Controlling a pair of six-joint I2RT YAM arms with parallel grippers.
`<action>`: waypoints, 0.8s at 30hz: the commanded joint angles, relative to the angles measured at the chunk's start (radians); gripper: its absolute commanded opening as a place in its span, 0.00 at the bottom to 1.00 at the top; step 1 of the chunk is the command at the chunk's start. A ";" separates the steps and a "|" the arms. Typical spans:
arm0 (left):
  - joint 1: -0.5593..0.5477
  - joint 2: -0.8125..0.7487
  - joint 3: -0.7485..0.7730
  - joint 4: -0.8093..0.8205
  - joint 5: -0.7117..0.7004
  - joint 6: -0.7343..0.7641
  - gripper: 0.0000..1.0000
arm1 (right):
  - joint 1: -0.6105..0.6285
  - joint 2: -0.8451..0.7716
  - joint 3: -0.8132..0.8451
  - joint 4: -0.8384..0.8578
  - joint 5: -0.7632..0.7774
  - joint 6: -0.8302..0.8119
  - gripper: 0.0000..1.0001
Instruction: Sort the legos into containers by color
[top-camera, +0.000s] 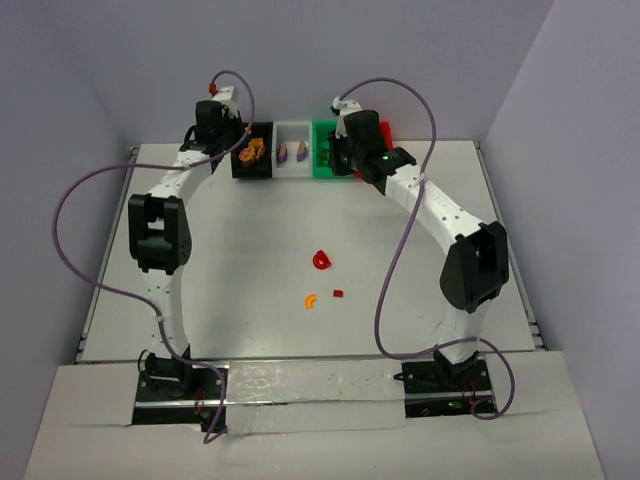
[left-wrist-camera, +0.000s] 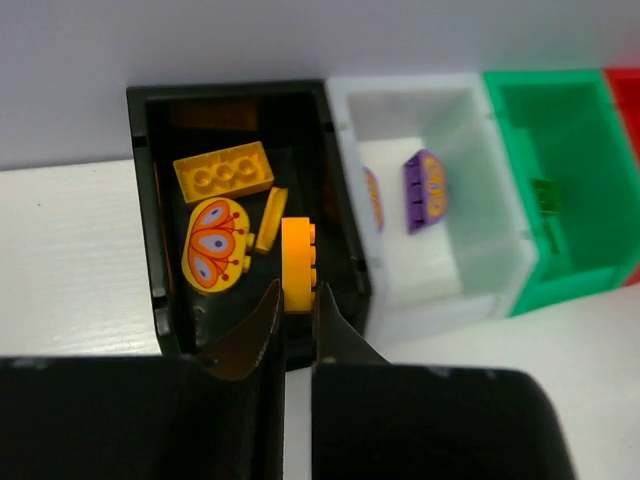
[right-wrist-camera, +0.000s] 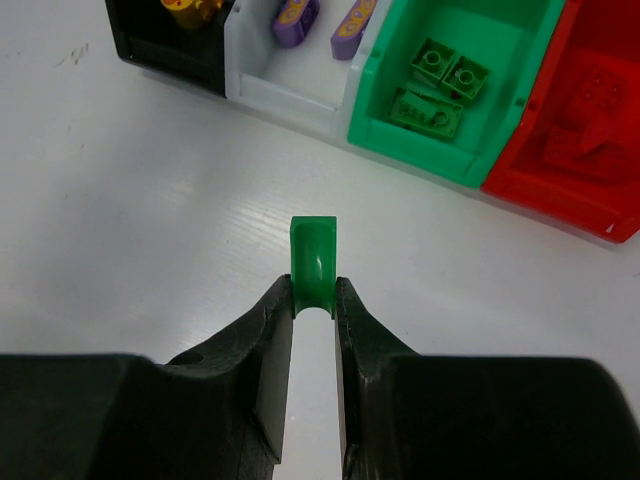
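Left fingers (left-wrist-camera: 335, 340) are narrow, pinching an orange brick (left-wrist-camera: 297, 262) on edge. They sit over the near end of the black bin (left-wrist-camera: 145, 200). Can't tell if the brick touches the bin floor.

Also in the black bin:
- an orange studded brick (left-wrist-camera: 222, 172)
- a round orange butterfly-print piece (left-wrist-camera: 214, 246)
- a thin orange piece (left-wrist-camera: 270, 220) between the butterfly piece and the held brick

Right fingers (right-wrist-camera: 355, 345) are narrow too, clamped on a green curved piece (right-wrist-camera: 313, 255) that stands upright between the tips. They're above the bare surface (right-wrist-camera: 150, 200), near the front of the bin row and roughly in line with where the white bin (left-wrist-camera: 440, 300) meets the green bin (right-wrist-camera: 420, 150). The piece is not over any bin.

The bins stand in one row at the far edge of the surface, side by side. From the arms' side they run black, white, green, red bin (right-wrist-camera: 560, 200), left to right.
- White: two purple printed pieces (right-wrist-camera: 297, 20).
- Green: three green bricks (right-wrist-camera: 432, 62).
- Red: red pieces (right-wrist-camera: 590, 95), shapes hard to make out.

Loose mid-surface, well apart from the bins:
- a red curved piece (top-camera: 321, 261)
- an orange curved piece (top-camera: 310, 300), nearer the arm bases
- a small red brick (top-camera: 338, 294) just beside the orange curved piece
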 joint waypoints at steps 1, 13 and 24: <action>0.017 0.099 0.181 0.036 -0.019 0.021 0.11 | -0.014 -0.009 0.031 0.062 -0.010 0.011 0.00; 0.019 0.096 0.257 0.015 -0.048 0.037 0.76 | -0.055 0.149 0.214 0.070 -0.002 0.000 0.00; 0.074 -0.253 -0.028 -0.069 0.115 -0.141 0.99 | -0.088 0.490 0.531 0.068 -0.002 0.001 0.00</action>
